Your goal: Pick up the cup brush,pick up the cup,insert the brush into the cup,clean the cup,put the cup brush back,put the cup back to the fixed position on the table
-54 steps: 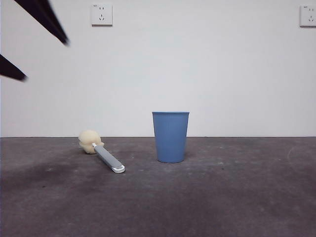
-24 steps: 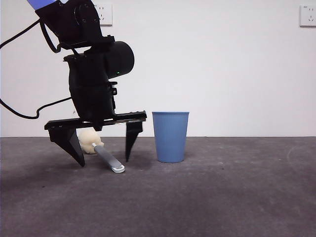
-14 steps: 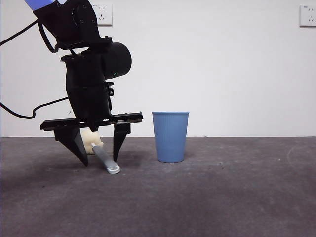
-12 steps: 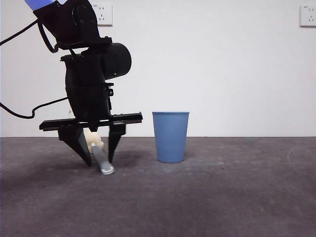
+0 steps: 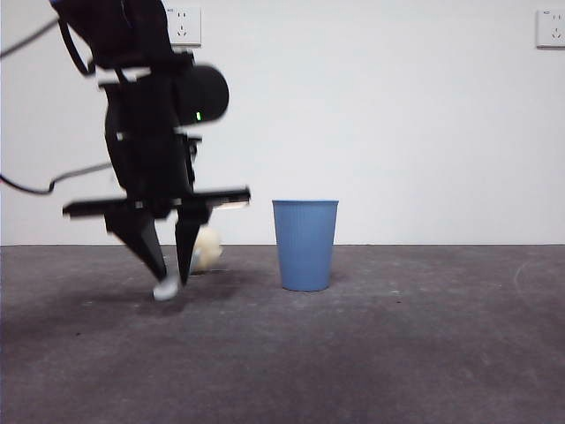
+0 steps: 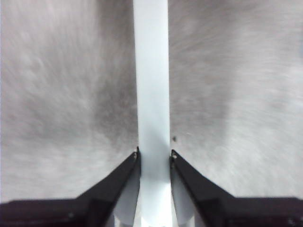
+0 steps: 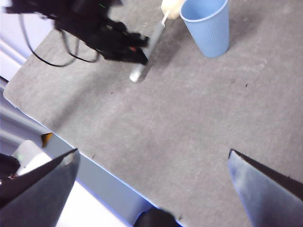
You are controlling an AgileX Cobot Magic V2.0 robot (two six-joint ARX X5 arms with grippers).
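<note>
Low at left of the front view, the left gripper [image 5: 168, 269] pinches the brush [image 5: 205, 250] handle beside the cup [image 5: 305, 245], right gripper [image 7: 151, 175] wide apart; that thin handle could slip.

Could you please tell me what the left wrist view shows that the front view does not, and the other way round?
Only the left wrist view shows the contact up close: the left gripper has both jaws pressed against the flat grey handle of the cup brush, one on each side.

Only the front view shows the cup standing upright on the table, apart from the gripper, plus the brush's cream sponge head, the arm body and two wall sockets.

Both show the left gripper shut on the cup brush above the dark table.
</note>
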